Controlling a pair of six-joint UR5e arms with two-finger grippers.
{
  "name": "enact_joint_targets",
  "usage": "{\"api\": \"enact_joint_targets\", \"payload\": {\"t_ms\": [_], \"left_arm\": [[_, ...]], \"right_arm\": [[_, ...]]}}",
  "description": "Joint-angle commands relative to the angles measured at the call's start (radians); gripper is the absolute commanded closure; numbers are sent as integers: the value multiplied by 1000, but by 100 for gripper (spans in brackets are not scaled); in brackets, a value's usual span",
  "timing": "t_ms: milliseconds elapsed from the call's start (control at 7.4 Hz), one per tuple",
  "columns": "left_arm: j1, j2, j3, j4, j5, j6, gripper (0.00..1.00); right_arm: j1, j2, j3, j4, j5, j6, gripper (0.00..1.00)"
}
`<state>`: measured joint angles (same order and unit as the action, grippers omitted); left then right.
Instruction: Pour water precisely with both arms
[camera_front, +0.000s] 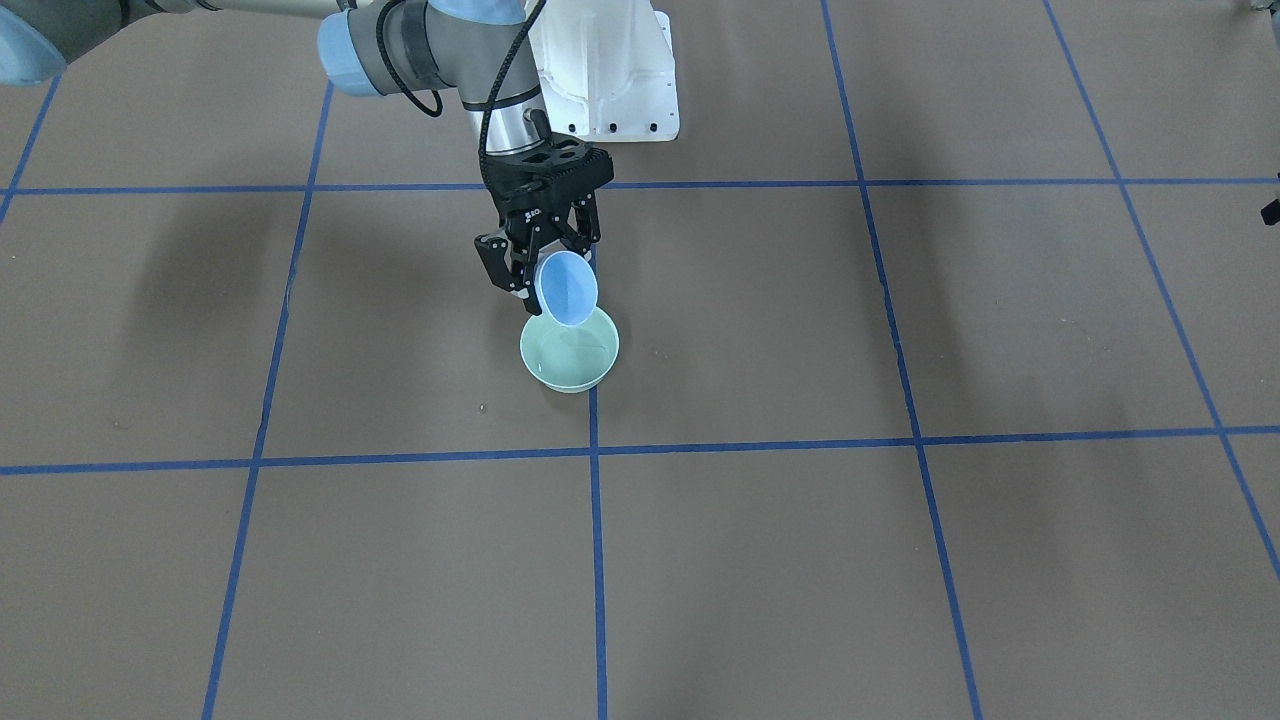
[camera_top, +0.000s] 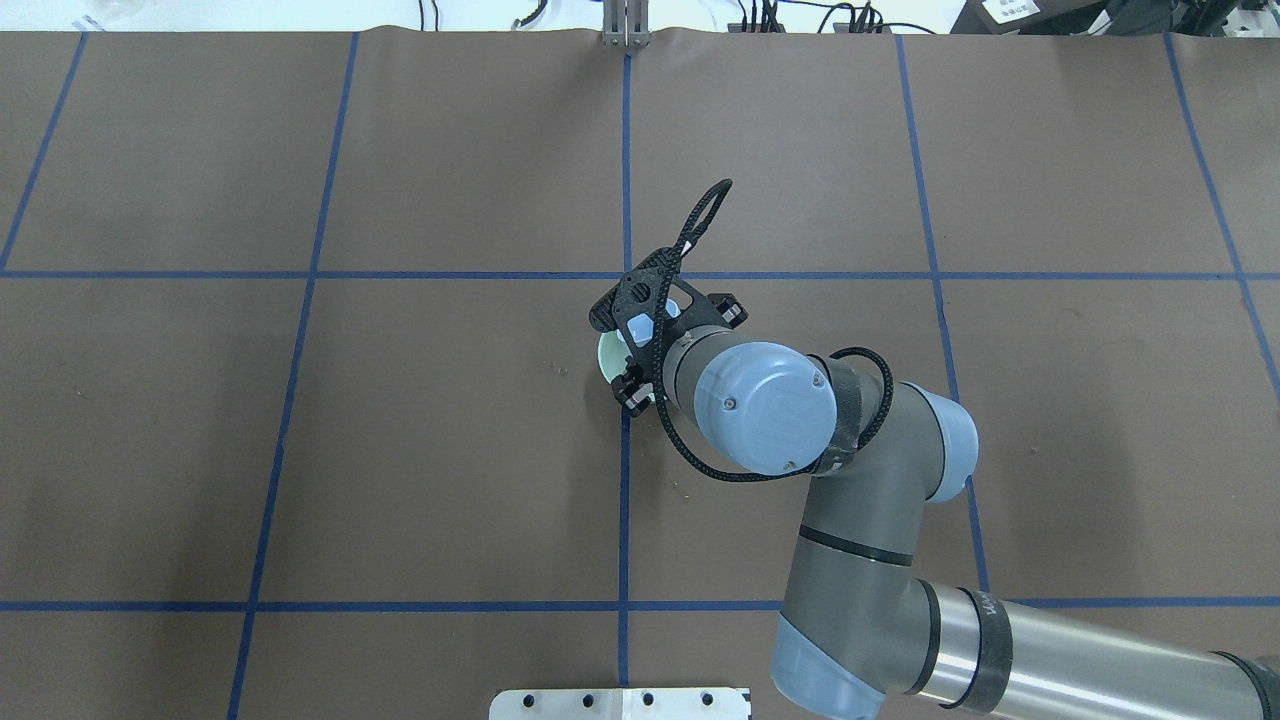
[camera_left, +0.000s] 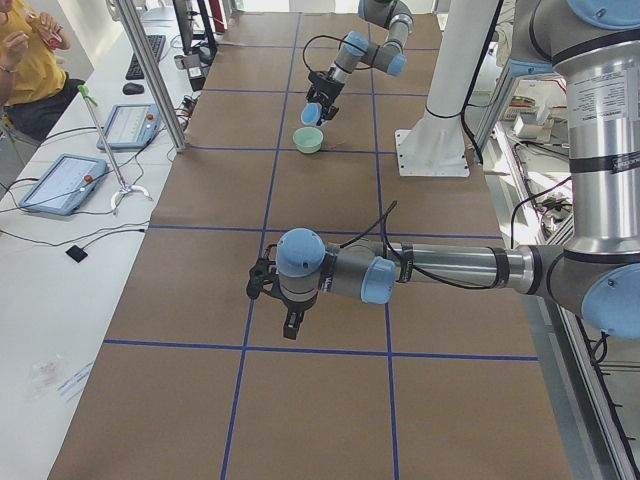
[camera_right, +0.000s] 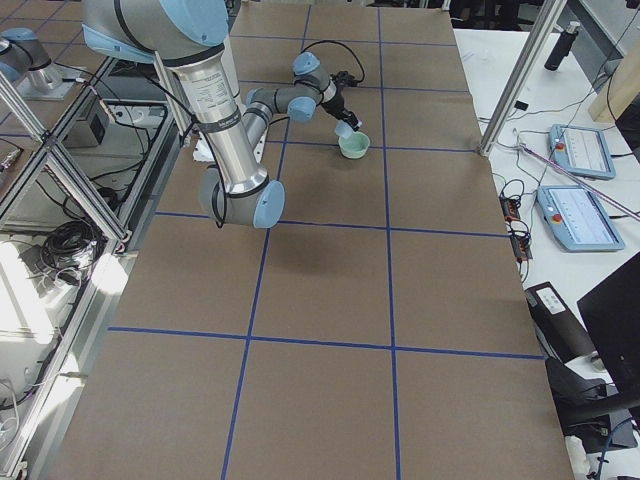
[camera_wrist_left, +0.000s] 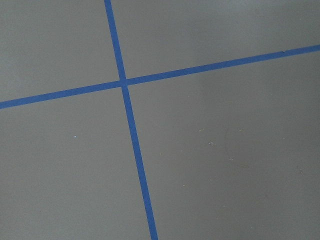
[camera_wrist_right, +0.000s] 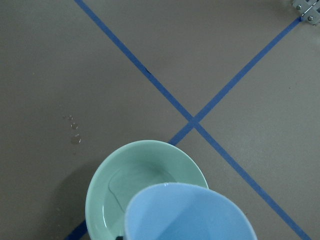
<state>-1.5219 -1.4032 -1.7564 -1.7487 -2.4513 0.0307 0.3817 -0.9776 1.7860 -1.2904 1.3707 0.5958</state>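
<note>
1. The brown table (camera_front: 800, 560) is lying under both arms.
2. The right arm (camera_top: 870, 520) is reaching out, its right claw (camera_front: 548, 268) squeezing a blue cup (camera_front: 566, 288) that is tipping above a green bowl (camera_front: 570, 362).
3. The left arm (camera_left: 440, 268) is hanging well apart; its left claw (camera_left: 275, 298) is open.
4. Water (camera_wrist_right: 131, 184) is sitting in the bowl.

bright, even light, soft blurred shadows on the brown table (camera_front: 760, 560) across the front-facing view, blown-out glare at lower left of the exterior right view, blue cup (camera_wrist_right: 190, 215) slightly soft at the bottom of the right wrist view
</note>
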Motion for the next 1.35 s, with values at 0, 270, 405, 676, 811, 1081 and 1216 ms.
{"api": "enact_joint_targets", "payload": {"t_ms": [0, 270, 405, 676, 811, 1081, 1216], "left_arm": [[-1, 0, 0, 0, 0, 0, 1], [-1, 0, 0, 0, 0, 0, 1], [-1, 0, -2, 0, 0, 0, 1], [-1, -2, -2, 0, -5, 0, 1], [-1, -2, -2, 0, -5, 0, 1], [-1, -2, -3, -2, -5, 0, 1], [0, -3, -3, -2, -5, 0, 1]], "right_arm": [[5, -9, 3, 59, -19, 140, 100], [20, -9, 10, 60, -73, 275, 100], [28, -10, 24, 60, -112, 361, 100], [66, -86, 74, 56, -186, 473, 100], [68, -119, 76, 46, -261, 486, 100], [72, -203, 76, 42, -411, 616, 100], [88, -270, 76, 42, -456, 674, 100]]}}
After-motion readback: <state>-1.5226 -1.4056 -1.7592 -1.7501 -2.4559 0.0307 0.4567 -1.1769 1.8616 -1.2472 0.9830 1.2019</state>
